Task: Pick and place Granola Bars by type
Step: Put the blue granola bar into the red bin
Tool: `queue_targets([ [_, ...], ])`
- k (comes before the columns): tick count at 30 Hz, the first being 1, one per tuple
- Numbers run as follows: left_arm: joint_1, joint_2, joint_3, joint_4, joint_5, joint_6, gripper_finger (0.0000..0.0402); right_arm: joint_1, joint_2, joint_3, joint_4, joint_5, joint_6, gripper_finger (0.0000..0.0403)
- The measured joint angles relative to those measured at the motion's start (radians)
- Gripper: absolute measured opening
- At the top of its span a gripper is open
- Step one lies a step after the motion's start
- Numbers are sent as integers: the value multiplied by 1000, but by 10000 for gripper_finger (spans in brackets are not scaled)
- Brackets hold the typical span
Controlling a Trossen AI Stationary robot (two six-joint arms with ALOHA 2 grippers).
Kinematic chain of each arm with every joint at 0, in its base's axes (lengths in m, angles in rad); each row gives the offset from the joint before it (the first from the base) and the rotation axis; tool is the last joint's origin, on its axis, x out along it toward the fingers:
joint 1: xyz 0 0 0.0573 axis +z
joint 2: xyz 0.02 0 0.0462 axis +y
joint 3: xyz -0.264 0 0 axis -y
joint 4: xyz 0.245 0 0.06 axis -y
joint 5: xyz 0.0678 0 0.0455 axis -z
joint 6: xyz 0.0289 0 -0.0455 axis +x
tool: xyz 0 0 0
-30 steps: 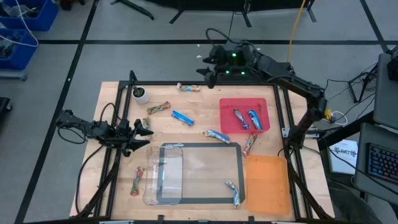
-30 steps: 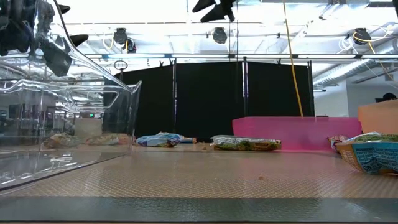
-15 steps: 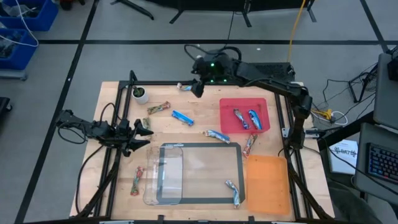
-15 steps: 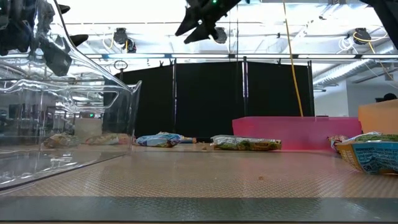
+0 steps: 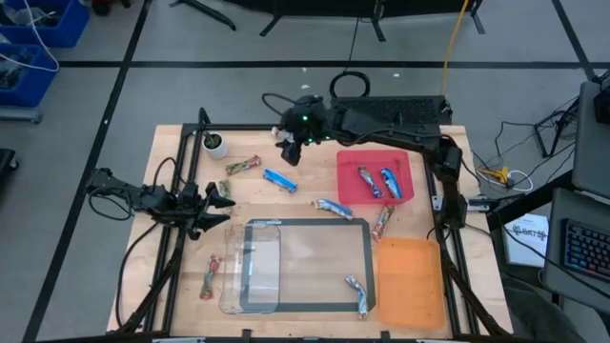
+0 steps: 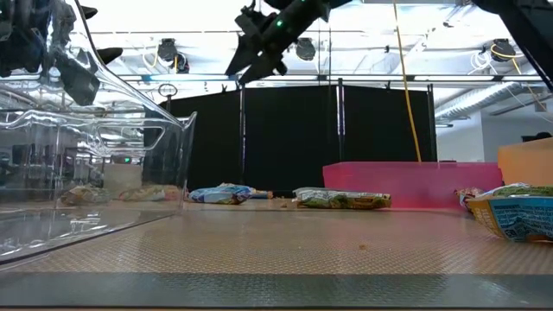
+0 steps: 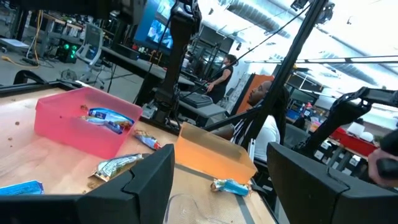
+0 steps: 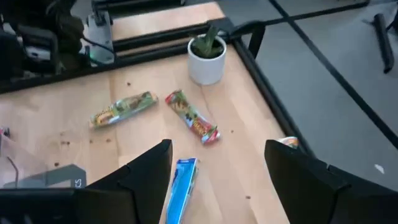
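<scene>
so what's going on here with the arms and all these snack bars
The robot is sorting granola bars. The right gripper hangs open and empty above the table's far side, over a blue bar. Two bars already lie in the red tray; the orange tray is bare. The left gripper waits open by the clear tray.

My right claw [image 5: 289, 150] hangs open, high over the upper middle of the table [image 5: 305, 224]. Below it lie a blue bar [image 8: 180, 188], a red bar [image 8: 191, 116] and a green bar [image 8: 122, 108], the last two close together, with bare wood between. A plant pot [image 5: 215, 144] stands at the upper left corner. The pink bin [image 5: 374, 177] walls off the right; a clear tray [image 5: 307, 265] fills the lower middle.
</scene>
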Motion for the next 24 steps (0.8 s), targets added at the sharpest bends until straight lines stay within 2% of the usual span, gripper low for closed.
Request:
queue_targets([
  [12, 0, 0, 0, 0, 0, 0, 255, 33, 124, 0, -5, 1, 36, 247],
  [18, 0, 0, 0, 0, 0, 0, 255, 48, 167, 0, -7, 74, 75, 247],
  [24, 0, 0, 0, 0, 0, 0, 255, 61, 212, 0, -12, 80, 133, 247],
])
